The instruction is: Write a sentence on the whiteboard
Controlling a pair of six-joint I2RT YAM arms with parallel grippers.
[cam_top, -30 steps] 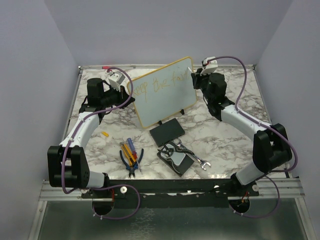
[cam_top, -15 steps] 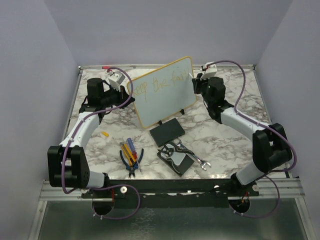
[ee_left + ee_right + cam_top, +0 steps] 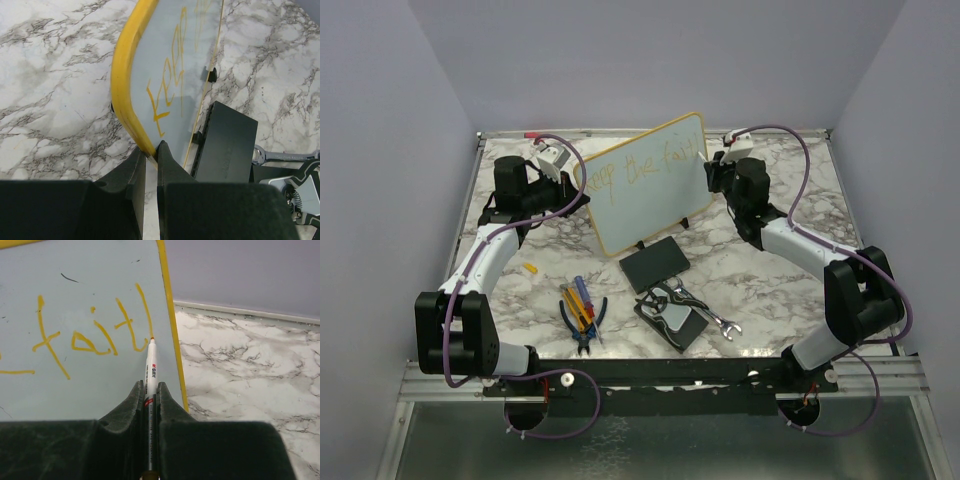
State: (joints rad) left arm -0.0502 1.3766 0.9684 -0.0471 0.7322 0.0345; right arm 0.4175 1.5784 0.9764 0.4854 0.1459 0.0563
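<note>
Right wrist view: right gripper is clenched on a marker. The tip touches the whiteboard at the foot of a tall stroke right after "fait", near the yellow frame at the board's 3 o'clock edge. We read the sentence as "keep the fait" plus that one stroke, so we judge the h of "faith" is half drawn.

Left wrist view: left gripper is pinched on the board's yellow frame at its 9 o'clock edge and steadies it.

Top external view: the board stands tilted on its feet toward 12 o'clock on the table, between the two arms. Writing is on the upper line only; the lower half is bare. A black pad lies just in front of the board at its 6 o'clock. The pliers and wrench lie nearer the bases, apart from the board.

Step in hand, as we judge it: mid-word, closing out the first line.

The next move calls for the hump of the h, with the tip kept on the surface and a very short stroke, since almost no room is left before the frame. After that we'd expect a lift and a shift toward 7 o'clock on the board for the second line. The left pinch has to hold, or the board may slide under the pen's push.
</note>
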